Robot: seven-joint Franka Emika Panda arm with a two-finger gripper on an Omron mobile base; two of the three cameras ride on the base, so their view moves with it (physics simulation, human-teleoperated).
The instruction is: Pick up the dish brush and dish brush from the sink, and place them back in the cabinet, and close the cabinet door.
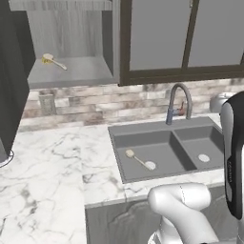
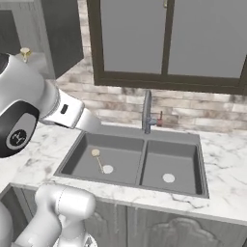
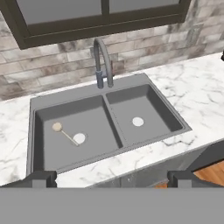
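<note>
Open space above the sink (image 3: 39, 109); tap (image 3: 103, 61) stands behind.

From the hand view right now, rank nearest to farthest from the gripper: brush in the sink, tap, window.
From the open gripper:
1. Dish brush, in the sink's left basin.
2. Tap, behind the basins' divider.
3. Window, on the wall above the tap.

Two dish brushes: one dish brush (image 1: 137, 159) in the sink's (image 1: 143, 129) left basin, one (image 1: 53, 60) on the cabinet (image 1: 71, 74) shelf, upper left. Two basins, two white drain discs (image 1: 204, 157), one tap (image 1: 179, 102).
</note>
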